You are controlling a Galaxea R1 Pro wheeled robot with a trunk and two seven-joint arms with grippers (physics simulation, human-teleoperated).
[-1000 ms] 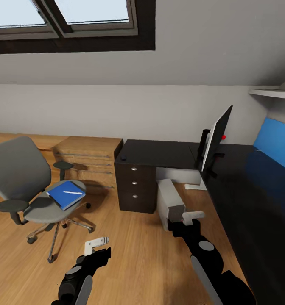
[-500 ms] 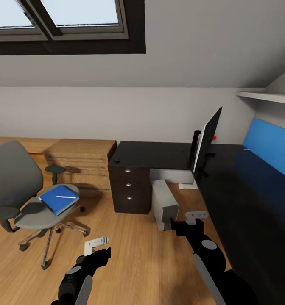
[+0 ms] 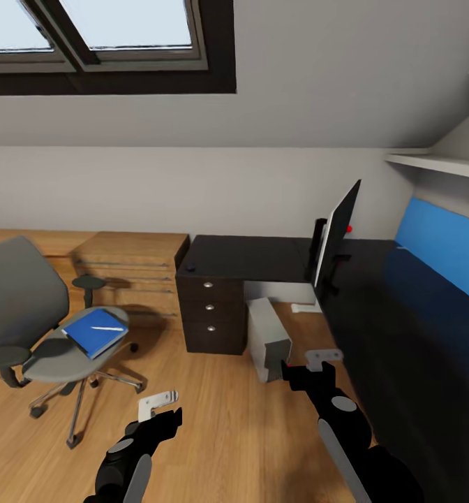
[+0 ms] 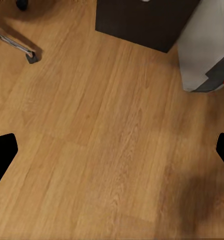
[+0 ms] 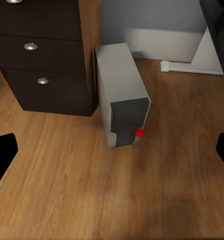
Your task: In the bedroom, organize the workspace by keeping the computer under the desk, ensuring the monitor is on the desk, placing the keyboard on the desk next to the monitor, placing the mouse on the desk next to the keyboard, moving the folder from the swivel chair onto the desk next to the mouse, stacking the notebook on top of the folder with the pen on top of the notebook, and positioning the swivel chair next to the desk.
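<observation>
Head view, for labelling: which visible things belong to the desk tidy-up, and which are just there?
Job: swivel chair, folder, pen, desk, monitor, mouse, computer.
Just there: oak cabinet, skylight, blue panel, shelf.

Bright blue folder (image 3: pixel 93 332), grey swivel chair (image 3: pixel 25 307), glossy black desk (image 3: pixel 395 314).

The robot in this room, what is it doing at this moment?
Nothing is held: the left gripper and the right gripper hang open over the oak floor. The blue folder, with the white pen on it, lies on the swivel chair. The monitor stands on the desk; a small dark object, perhaps the mouse, sits at the desk's corner. The computer stands on the floor beside the drawers.
</observation>
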